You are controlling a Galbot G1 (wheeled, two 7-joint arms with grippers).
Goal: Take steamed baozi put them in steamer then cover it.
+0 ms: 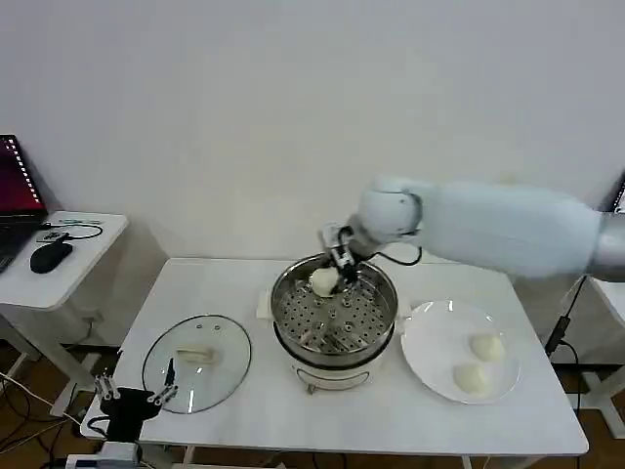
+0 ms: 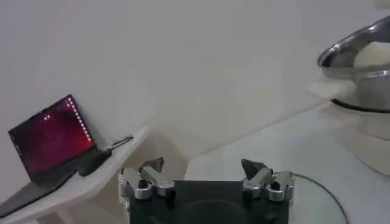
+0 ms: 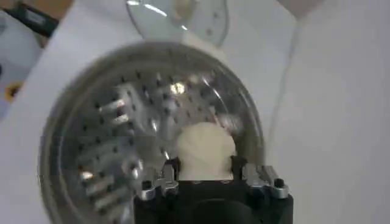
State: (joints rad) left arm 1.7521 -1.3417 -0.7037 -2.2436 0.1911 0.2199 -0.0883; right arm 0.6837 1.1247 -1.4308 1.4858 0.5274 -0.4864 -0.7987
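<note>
The surface [image 1: 293, 410] has plenty of open room, and the steamer [image 1: 335, 315] sits mid-way with a raised metal rim to clear. The cover [image 1: 196, 362] is glass — fragile, best lifted by its centre handle. Right hand [image 1: 342, 262] clamps one soft, light baozi [image 1: 323, 281] over the tray's far side; pinch gently. Left hand [image 1: 134, 396] is parked, fingers spread.
</note>
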